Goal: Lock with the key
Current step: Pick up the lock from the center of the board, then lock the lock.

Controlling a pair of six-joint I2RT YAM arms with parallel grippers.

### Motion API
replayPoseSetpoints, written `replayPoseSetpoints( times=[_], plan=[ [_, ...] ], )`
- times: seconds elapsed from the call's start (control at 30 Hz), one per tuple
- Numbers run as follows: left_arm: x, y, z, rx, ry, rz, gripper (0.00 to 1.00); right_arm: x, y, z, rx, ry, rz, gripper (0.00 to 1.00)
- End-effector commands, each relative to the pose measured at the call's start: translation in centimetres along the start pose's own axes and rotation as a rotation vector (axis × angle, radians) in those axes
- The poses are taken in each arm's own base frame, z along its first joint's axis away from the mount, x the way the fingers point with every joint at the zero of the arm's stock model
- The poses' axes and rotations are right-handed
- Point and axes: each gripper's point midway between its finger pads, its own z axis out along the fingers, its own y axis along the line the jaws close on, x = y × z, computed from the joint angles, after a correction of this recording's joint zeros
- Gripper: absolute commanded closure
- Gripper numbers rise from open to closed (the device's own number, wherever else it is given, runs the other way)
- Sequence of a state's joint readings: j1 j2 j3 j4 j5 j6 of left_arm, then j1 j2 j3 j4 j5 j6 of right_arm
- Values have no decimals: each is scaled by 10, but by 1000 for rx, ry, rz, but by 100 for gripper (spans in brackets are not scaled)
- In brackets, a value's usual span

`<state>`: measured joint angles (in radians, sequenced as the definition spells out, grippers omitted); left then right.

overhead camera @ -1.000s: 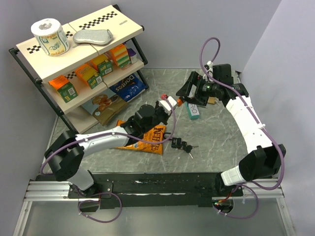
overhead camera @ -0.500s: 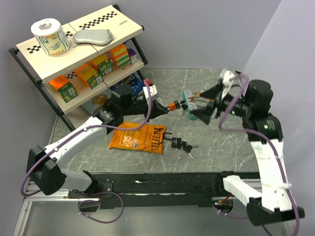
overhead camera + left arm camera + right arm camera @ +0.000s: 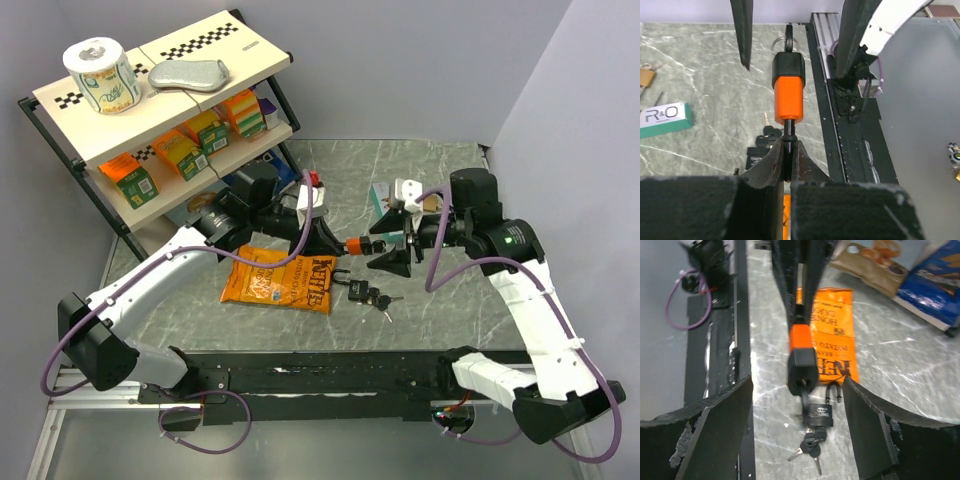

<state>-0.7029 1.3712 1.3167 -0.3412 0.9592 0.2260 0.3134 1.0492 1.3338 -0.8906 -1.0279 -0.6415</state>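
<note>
An orange padlock (image 3: 360, 243) with a black end is held in the air above the table's middle. My left gripper (image 3: 335, 240) is shut on its thin shackle; in the left wrist view the gripper (image 3: 787, 150) pinches the shackle below the orange body (image 3: 788, 97). A black key (image 3: 788, 37) with a ring sticks out of the black end. My right gripper (image 3: 395, 250) is open, its fingers either side of that end without touching. In the right wrist view the gripper (image 3: 797, 425) faces the lock (image 3: 801, 340) and the keyhole.
A black padlock with a bunch of keys (image 3: 367, 294) lies on the table below the held lock, also in the right wrist view (image 3: 820, 415). An orange chips bag (image 3: 285, 282) lies left of it. A teal box (image 3: 665, 117) lies behind. A stocked shelf (image 3: 150, 120) stands at the far left.
Both arms have swung toward the table's middle. The orange lock has come nearer and higher in my left gripper. My right gripper now stands open round its black end.
</note>
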Motion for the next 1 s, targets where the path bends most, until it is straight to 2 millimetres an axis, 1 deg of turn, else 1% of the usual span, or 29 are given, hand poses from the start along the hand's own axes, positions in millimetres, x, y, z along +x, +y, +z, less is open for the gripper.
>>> replayPoseSetpoints(
  times=[0.0, 0.07, 0.1, 0.2, 0.3, 0.37, 0.47, 0.5, 0.6, 0.67, 0.73, 0.8, 0.87, 0.9, 0.93, 0.97],
  plan=[
    [-24, -17, 2, 64, -36, 94, 99, -1, 10, 6, -45, 8, -93, 25],
    [-25, -21, 4, 65, -37, 100, 99, 0, 11, 9, -55, 18, -110, 28],
    [-24, -20, 4, 63, -35, 96, 99, 1, 11, 11, -59, 24, -116, 33],
    [-24, -20, 4, 58, -37, 91, 99, 6, 15, 14, -78, 50, -125, 38],
    [-24, -21, 4, 59, -39, 96, 99, 16, 16, 16, -95, 96, -161, 39],
    [-24, -22, 4, 62, -39, 96, 99, 20, 18, 16, -105, 119, -166, 39],
    [-22, -21, 4, 63, -35, 96, 99, 22, 19, 16, -125, 138, -151, 43],
    [-22, -21, 4, 63, -34, 98, 99, 21, 18, 17, -127, 137, -152, 48],
    [-21, -21, 4, 63, -29, 99, 99, 18, 17, 18, -124, 130, -157, 59],
    [-17, -20, 5, 63, -17, 88, 99, 16, 18, 18, -126, 124, -154, 62],
    [-16, -19, 5, 60, -10, 91, 99, 14, 18, 19, -127, 118, -150, 70],
    [-15, -17, 5, 49, -8, 89, 99, 12, 19, 20, -133, 108, -132, 73],
    [-14, -17, 4, 42, -11, 96, 99, 9, 20, 21, -136, 97, -111, 73],
    [-14, -18, 3, 42, -12, 94, 99, 9, 21, 21, -138, 93, -105, 79],
    [-12, -18, 4, 39, -10, 93, 99, 8, 20, 22, -139, 89, -99, 83],
    [-11, -18, 4, 41, -8, 90, 99, 7, 22, 22, -144, 85, -86, 92]
  ],
)
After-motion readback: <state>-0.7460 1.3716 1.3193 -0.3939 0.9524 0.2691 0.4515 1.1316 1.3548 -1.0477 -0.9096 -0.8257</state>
